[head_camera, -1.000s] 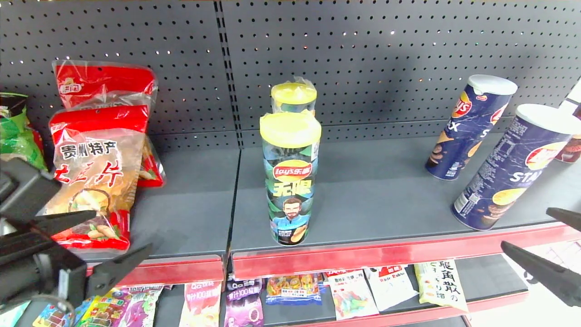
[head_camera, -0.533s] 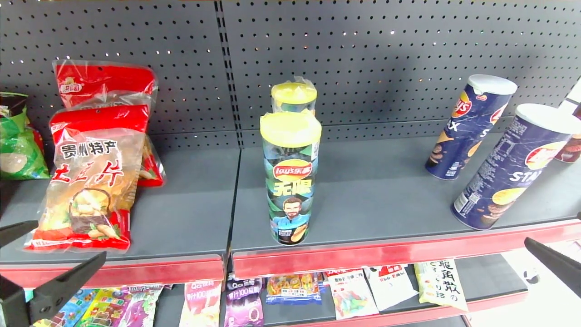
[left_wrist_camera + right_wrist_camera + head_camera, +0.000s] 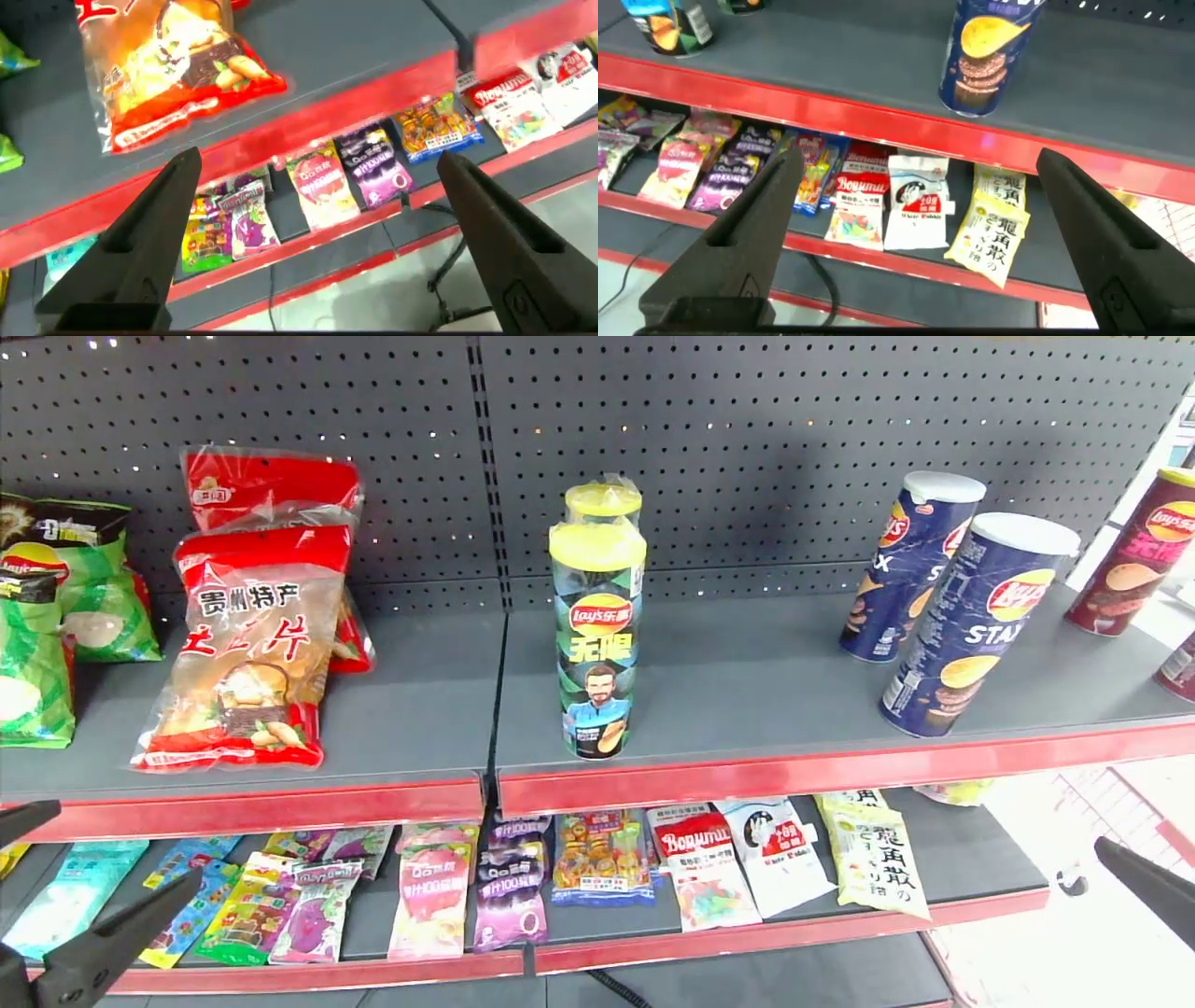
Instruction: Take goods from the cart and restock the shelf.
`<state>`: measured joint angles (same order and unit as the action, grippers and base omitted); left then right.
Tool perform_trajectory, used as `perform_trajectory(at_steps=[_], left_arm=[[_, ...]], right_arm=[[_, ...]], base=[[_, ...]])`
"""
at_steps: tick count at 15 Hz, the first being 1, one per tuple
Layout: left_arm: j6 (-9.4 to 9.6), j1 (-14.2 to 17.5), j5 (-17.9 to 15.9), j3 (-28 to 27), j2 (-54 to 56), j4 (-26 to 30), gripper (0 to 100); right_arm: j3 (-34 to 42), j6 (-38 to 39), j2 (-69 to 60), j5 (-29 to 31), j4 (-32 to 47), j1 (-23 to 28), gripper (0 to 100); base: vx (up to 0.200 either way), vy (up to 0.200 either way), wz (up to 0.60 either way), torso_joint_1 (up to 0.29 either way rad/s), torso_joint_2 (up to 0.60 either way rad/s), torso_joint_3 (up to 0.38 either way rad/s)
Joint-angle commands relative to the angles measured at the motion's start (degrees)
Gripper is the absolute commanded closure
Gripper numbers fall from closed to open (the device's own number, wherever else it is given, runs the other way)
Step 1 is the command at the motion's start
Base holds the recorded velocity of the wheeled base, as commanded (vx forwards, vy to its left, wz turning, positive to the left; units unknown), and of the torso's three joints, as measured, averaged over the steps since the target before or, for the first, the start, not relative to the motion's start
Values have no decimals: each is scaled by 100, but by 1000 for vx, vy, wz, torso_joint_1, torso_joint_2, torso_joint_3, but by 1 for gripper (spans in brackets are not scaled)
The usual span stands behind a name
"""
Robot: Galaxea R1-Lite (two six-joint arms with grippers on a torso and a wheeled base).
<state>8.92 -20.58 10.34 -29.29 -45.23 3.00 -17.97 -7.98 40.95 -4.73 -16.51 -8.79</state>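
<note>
Spread wide and empty: left hand [image 3: 318,157], cut off at the head view's lower corner. Right hand [image 3: 920,156] equally agape, one finger [image 3: 1153,891] cropped by the edge. Well apart, at 2 o'clock from the left hand: yellow-lidded chip can [image 3: 597,644], upright near the shelf [image 3: 747,775] front, half hiding a second can [image 3: 603,500] behind.
</note>
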Motion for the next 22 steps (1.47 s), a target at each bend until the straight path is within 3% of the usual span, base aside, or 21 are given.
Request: perform_trajectory(at_steps=[1,22], left_arm=[[13,1,3,38,14,-1,0],[110,1,179,407,568,25,0]], right_arm=[[4,-19,-25,-2,-2,0,0],[136,-28,-157,-2,-11,0,0]], base=[[0,-200,0,17,2,-2],[0,-200,0,4,4,3]])
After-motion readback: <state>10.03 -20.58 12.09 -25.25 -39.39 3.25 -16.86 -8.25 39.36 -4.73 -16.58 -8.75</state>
